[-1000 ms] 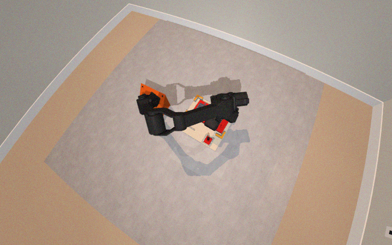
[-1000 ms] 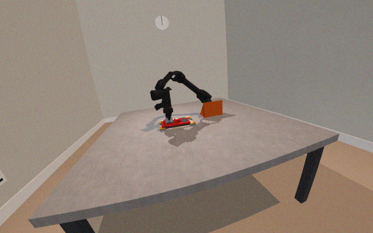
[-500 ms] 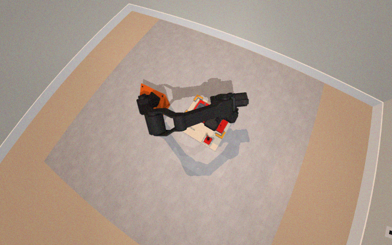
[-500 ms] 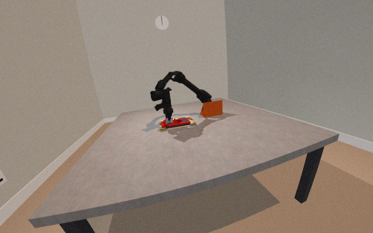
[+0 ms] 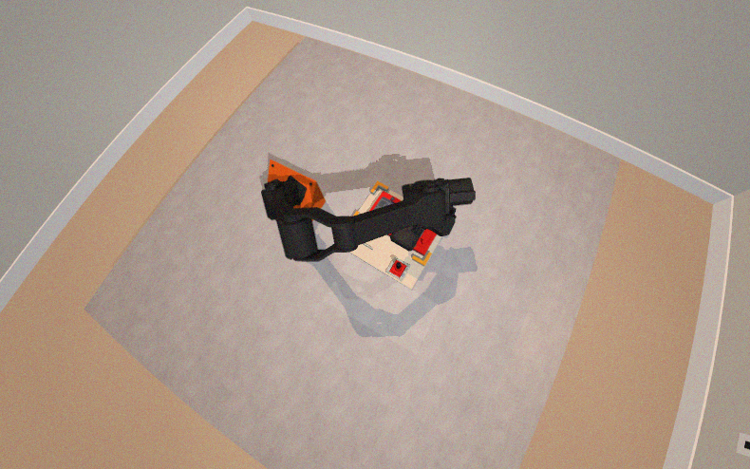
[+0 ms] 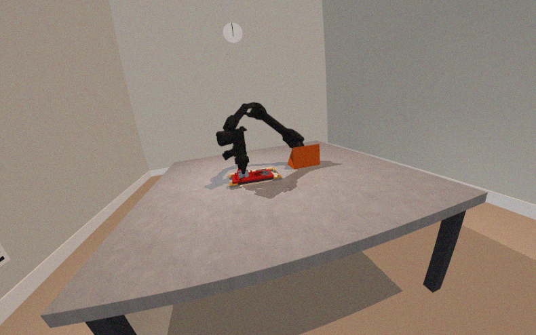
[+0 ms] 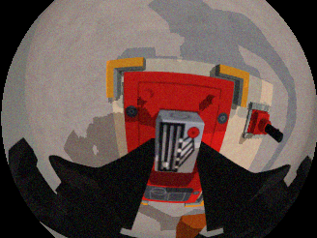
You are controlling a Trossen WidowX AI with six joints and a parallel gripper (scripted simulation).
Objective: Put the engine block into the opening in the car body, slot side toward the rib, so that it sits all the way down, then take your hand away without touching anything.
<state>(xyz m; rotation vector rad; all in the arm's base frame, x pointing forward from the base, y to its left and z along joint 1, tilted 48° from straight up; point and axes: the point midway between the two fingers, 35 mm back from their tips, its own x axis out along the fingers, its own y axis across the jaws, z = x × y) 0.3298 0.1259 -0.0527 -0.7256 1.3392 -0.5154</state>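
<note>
Jaws pinching the grey engine block, long axis running twelve to six, poised directly above the red car body below gripper.

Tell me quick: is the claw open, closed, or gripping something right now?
Claw: closed on the grey, ribbed engine block, held over the red car body.
</note>
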